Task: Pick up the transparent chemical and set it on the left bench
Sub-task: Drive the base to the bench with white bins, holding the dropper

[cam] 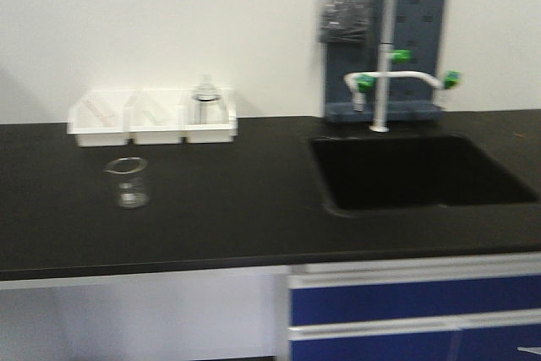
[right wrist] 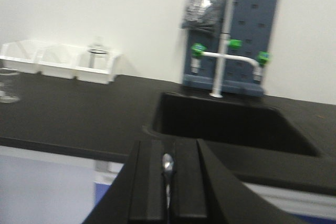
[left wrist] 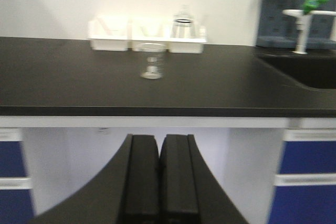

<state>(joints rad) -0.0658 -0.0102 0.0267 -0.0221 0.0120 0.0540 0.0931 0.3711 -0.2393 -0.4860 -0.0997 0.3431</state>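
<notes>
The transparent chemical (cam: 128, 182) is a small clear beaker standing upright on the left bench (cam: 254, 217), in front of the white bins. It also shows as the beaker (left wrist: 152, 60) in the left wrist view and at the far left edge as the beaker (right wrist: 6, 85) in the right wrist view. My left gripper (left wrist: 159, 141) is shut with nothing in it, low in front of the bench edge, well short of the beaker. My right gripper (right wrist: 167, 148) is shut, facing the sink; a thin silvery glint sits in the seam between its pads.
Three white bins (cam: 152, 120) line the wall; the right one holds a clear flask (cam: 204, 99). A black sink (cam: 423, 171) with a white faucet (cam: 385, 82) and a grey pegboard lies to the right. Blue drawers (cam: 414, 302) sit below.
</notes>
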